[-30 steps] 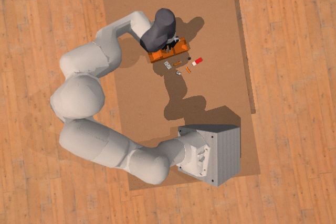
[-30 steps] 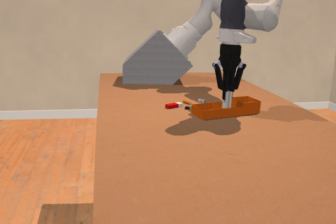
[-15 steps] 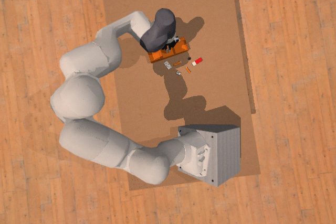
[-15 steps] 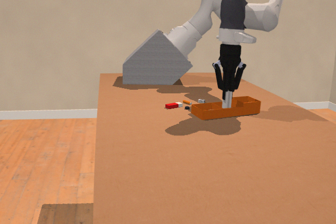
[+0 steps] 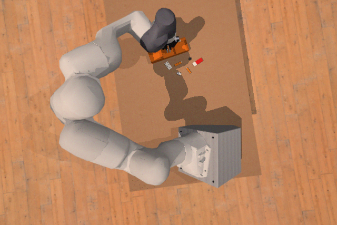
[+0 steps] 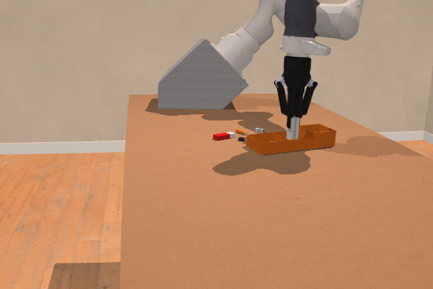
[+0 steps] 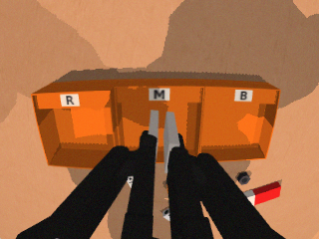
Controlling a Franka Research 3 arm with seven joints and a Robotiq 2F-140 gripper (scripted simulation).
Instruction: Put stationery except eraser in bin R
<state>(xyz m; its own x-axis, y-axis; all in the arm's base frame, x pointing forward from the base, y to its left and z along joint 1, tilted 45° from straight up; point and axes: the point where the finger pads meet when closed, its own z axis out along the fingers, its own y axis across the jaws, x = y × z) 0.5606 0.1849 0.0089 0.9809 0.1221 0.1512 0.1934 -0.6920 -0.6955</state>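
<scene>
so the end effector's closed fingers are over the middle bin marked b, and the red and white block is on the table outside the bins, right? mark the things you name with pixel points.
One thing is off: the bin (image 7: 159, 149) under the end effector (image 5: 168, 50) (image 6: 292, 138) (image 7: 160, 122) is marked M, as the wrist view shows. The rest is right.

Black claw (image 6: 293, 138) above orange bin tray (image 6: 290, 145), red-and-white block (image 6: 223, 136) nearby

On the table (image 5: 212, 80) (image 6: 279, 226) (image 7: 115, 30), I have bin R (image 5: 152, 58) (image 6: 325, 140) (image 7: 90, 100) left, bin M (image 5: 171, 56) (image 6: 293, 146) (image 7: 135, 92) centre, bin B (image 5: 182, 51) (image 6: 270, 147) (image 7: 219, 95) right. Nearer my base, the eraser (image 5: 197, 61) (image 6: 222, 136) (image 7: 266, 193) lies right of the small round piece (image 5: 189, 58) (image 6: 241, 139) (image 7: 243, 178).
</scene>
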